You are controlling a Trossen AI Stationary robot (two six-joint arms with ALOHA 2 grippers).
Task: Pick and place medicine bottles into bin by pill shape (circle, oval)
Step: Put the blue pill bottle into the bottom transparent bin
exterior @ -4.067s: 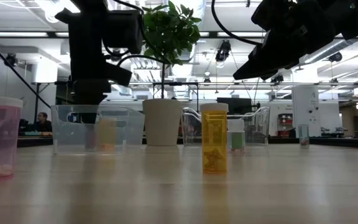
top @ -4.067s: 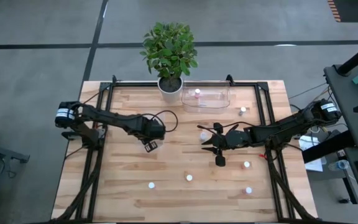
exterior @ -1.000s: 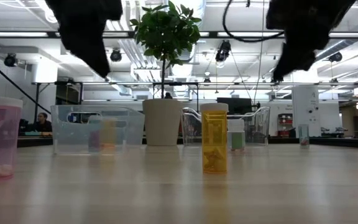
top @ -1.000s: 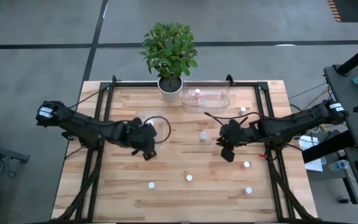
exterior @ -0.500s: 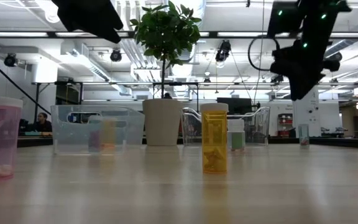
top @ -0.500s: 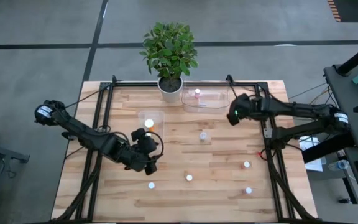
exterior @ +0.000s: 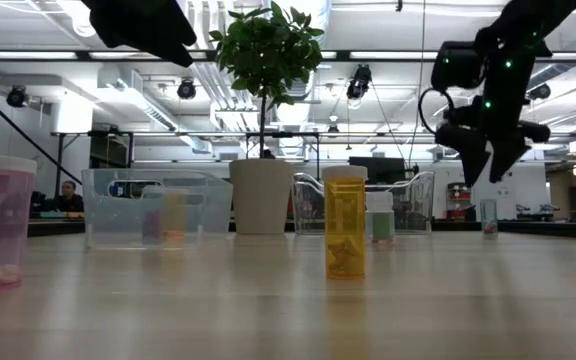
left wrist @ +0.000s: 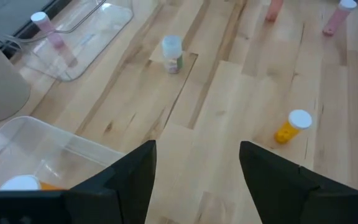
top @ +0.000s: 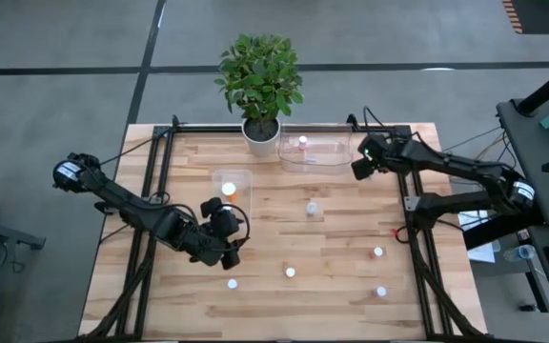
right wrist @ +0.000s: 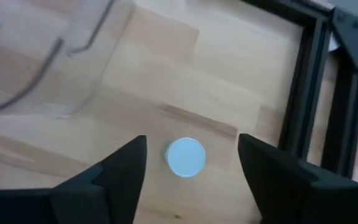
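Small white-capped medicine bottles stand scattered on the wooden table: one (top: 311, 207) in the middle, and others (top: 290, 272) (top: 232, 283) (top: 377, 252) (top: 380, 292) nearer the front. My right gripper (top: 360, 168) hovers open above a white-capped bottle (right wrist: 186, 157) at the far right; its fingers stand on either side of the cap, above it. My left gripper (top: 227, 250) is open and holds nothing, left of centre. In its wrist view an orange bottle (left wrist: 291, 127) stands ahead of the left gripper (left wrist: 197, 149).
A clear bin (top: 336, 152) at the far edge holds a pink bottle (top: 302, 143). A second clear bin (top: 236, 179) holds an orange bottle (top: 228, 189). A potted plant (top: 260, 81) stands at the far edge. Black frame rails (top: 408, 181) run beside my right gripper.
My right gripper has gone from the table's middle toward the far edge, to above the bottle at the far right, and has opened. My left gripper has shifted a little toward the near edge.
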